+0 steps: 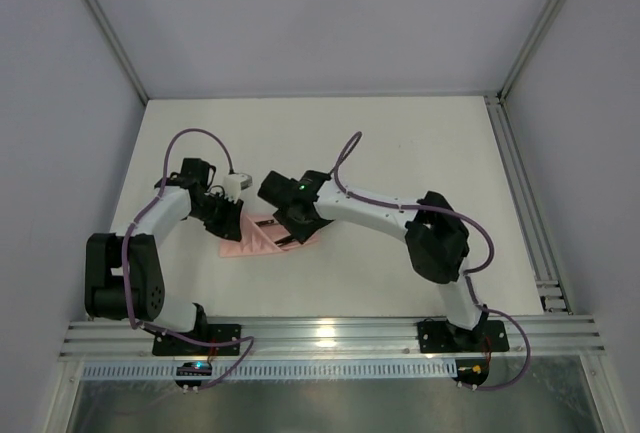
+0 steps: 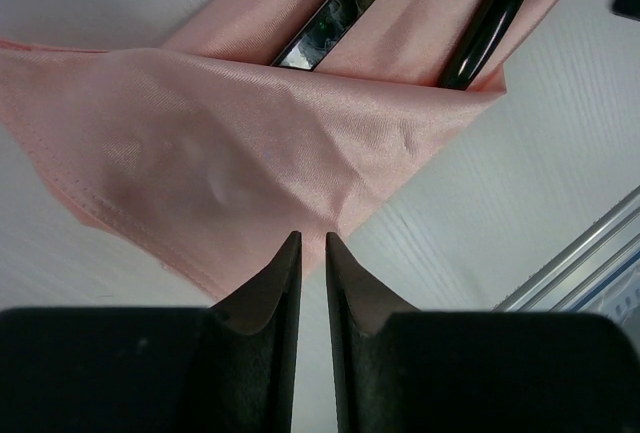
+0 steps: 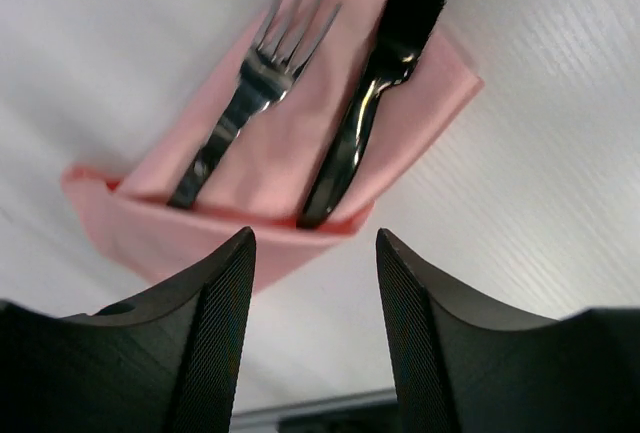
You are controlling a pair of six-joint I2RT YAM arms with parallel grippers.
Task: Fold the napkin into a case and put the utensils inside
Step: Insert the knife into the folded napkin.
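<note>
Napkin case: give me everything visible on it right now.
The case is salmon-pink cloth with a slight sheen, softly creased, folded into a flat layered pouch lying on the white table. A front flap forms a pocket. A fork and a dark utensil sit side by side, lower ends tucked in, upper ends resting on the back layer. The left gripper is at one edge; contact unclear.

The desk is just a plain white top with a faint grain to it. Lying flat on it, toward the near left side, is the salmon-pink case, folded into a layered pouch. One corner of the case points out over bare white surface.
</note>
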